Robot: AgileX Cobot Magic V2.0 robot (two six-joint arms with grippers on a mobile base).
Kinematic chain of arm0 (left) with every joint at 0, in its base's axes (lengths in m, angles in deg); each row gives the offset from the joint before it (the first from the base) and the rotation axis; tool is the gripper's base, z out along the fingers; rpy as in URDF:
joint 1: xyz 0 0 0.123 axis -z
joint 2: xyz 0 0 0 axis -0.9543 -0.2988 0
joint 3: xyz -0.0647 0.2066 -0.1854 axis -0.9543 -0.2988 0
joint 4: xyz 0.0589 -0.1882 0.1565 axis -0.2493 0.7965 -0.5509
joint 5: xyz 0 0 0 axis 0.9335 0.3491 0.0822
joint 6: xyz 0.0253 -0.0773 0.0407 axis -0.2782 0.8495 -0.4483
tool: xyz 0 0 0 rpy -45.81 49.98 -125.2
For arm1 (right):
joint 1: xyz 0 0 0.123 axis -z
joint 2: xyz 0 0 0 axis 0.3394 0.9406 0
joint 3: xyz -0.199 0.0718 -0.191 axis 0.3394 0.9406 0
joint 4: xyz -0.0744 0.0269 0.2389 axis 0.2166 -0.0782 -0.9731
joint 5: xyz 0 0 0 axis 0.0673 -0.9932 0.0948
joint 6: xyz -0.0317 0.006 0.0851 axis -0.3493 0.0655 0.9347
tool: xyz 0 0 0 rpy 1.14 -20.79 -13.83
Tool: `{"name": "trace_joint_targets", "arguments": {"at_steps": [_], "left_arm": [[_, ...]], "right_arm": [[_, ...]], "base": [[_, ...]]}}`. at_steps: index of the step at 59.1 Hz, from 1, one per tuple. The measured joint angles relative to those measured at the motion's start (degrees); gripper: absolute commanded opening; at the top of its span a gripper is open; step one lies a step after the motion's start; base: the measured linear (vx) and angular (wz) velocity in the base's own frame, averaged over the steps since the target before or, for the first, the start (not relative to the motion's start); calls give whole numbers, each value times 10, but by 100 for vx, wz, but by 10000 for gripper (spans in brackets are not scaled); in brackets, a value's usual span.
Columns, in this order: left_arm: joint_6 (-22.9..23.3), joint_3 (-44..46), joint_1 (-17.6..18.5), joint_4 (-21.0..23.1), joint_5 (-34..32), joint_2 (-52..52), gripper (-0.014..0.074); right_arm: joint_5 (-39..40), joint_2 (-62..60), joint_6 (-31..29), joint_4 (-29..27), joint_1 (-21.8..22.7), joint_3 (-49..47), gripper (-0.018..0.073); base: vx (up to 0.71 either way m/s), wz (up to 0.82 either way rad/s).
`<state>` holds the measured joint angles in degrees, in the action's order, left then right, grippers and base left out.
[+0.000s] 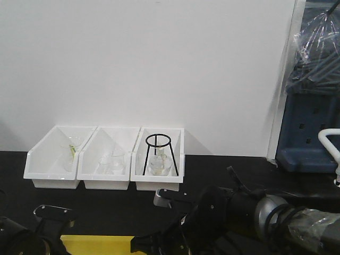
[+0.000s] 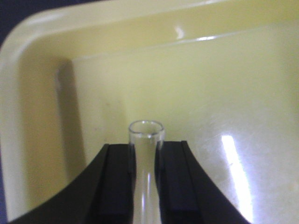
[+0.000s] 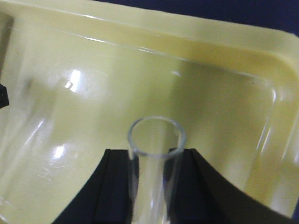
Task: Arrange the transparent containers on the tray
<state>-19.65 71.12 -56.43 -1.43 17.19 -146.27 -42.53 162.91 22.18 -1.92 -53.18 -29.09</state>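
Placing step: left tool and right tool each clenched on a test tube over the yellow tray; next, lowering and gentle release.

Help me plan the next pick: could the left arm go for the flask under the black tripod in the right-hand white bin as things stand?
Probably not yet. The left gripper is shut on a test tube over the yellow tray, so it is occupied. The tripod also stands over the flask, blocking a straight approach from above.
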Motion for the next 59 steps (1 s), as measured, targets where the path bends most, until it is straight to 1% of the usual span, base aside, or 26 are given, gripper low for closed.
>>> {"name": "trace_joint_targets", "arguments": {"at_steps": [2, 7, 11, 13, 19, 23, 30, 35, 44, 53, 59], "left_arm": [[0, 0, 0, 0, 0, -5, 125], [0, 0, 0, 0, 0, -12, 192], [0, 0, 0, 0, -3, -14, 274], [0, 0, 0, -1, -4, -14, 300], [0, 0, 0, -1, -16, -14, 433], [0, 0, 0, -2, -22, -14, 501], [0, 0, 0, -2, -30, -14, 578], [0, 0, 0, -2, -31, -14, 592], [0, 0, 0, -2, -32, -6, 583], [0, 0, 0, -2, -34, 40, 565], [0, 0, 0, -2, -36, 88, 547]], "right_arm": [[0, 1, 0, 0, 0, 0, 169], [1, 5, 0, 0, 0, 0, 237], [1, 6, 0, 0, 0, 0, 293], [1, 6, 0, 0, 0, 0, 316], [1, 6, -1, 0, 0, 0, 382], [1, 6, -2, 0, 0, 0, 399], [1, 6, -2, 2, 0, 0, 403], [1, 6, -2, 3, 0, 0, 403], [1, 6, -2, 5, 0, 0, 424], [11, 3, -2, 9, 0, 0, 440], [33, -24, -23, 14, 0, 0, 440]], "base": [[0, 0], [0, 0], [0, 0], [0, 0], [0, 0], [0, 0], [0, 0], [0, 0], [0, 0], [0, 0], [0, 0]]}}
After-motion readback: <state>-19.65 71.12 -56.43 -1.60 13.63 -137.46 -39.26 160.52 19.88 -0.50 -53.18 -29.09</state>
